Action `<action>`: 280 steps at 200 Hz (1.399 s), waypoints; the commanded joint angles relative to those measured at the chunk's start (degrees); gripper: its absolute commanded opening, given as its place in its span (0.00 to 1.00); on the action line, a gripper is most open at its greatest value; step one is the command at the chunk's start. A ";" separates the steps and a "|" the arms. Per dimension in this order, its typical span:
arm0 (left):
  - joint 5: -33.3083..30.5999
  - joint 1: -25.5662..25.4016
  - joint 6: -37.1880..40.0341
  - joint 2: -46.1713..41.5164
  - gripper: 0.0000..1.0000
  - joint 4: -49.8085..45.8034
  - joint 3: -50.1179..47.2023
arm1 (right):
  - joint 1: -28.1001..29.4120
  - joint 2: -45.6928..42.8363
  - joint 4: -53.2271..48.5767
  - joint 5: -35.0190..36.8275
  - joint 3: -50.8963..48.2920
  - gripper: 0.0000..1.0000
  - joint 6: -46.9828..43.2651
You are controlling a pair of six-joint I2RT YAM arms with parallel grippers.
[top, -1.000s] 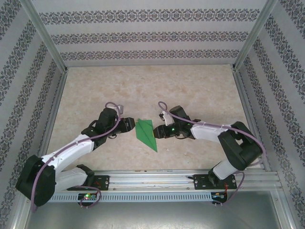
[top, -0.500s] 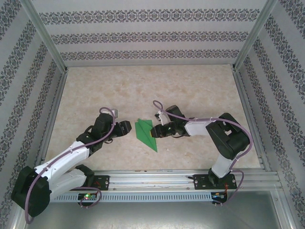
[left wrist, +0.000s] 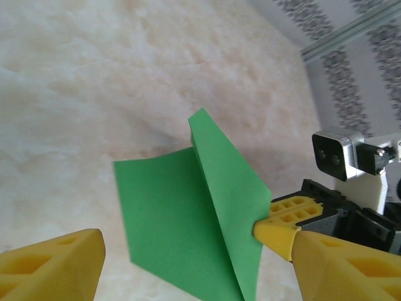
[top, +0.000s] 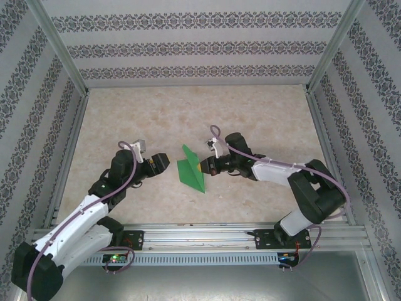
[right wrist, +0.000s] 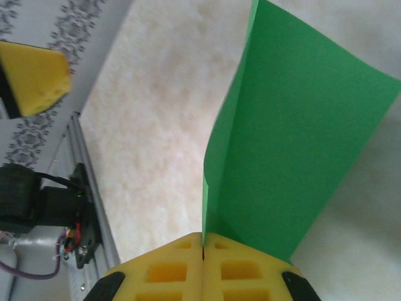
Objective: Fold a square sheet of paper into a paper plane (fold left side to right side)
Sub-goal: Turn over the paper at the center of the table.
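While the right jaws pinch the raised flap of the green sheet (top: 191, 170) on the desk (top: 250, 119) and the left jaws gape just left of it, the unpinned paper may slide, skewing the crease.

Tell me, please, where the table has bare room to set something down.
The widest bare stretch of table lies between the back wall and the green paper. A narrower strip runs between the paper and the near rail. The middle is crowded: the right gripper is shut on the paper, the open left gripper close beside it.
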 commanded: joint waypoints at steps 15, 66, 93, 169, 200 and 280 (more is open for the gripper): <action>12.15 0.85 -5.10 -2.22 0.77 13.64 -1.48 | -1.35 -8.29 7.43 -4.82 -2.94 0.00 1.22; 22.79 0.76 -8.54 3.27 0.73 26.12 0.88 | -2.96 -18.33 8.95 -9.18 -3.04 0.00 3.45; 25.45 0.33 -10.20 7.41 0.71 32.29 1.64 | -2.74 -20.10 12.09 -10.77 -3.62 0.00 6.76; 26.05 -1.45 -7.02 11.30 0.68 31.70 5.05 | -0.27 -19.70 13.07 -11.20 -3.19 0.00 9.05; 25.66 -1.69 -5.65 12.26 0.66 29.94 6.10 | 0.97 -18.98 13.17 -10.75 -2.79 0.00 9.44; 25.55 -1.97 -5.20 12.94 0.48 30.56 6.29 | 1.83 -18.11 13.51 -9.85 -3.14 0.00 10.41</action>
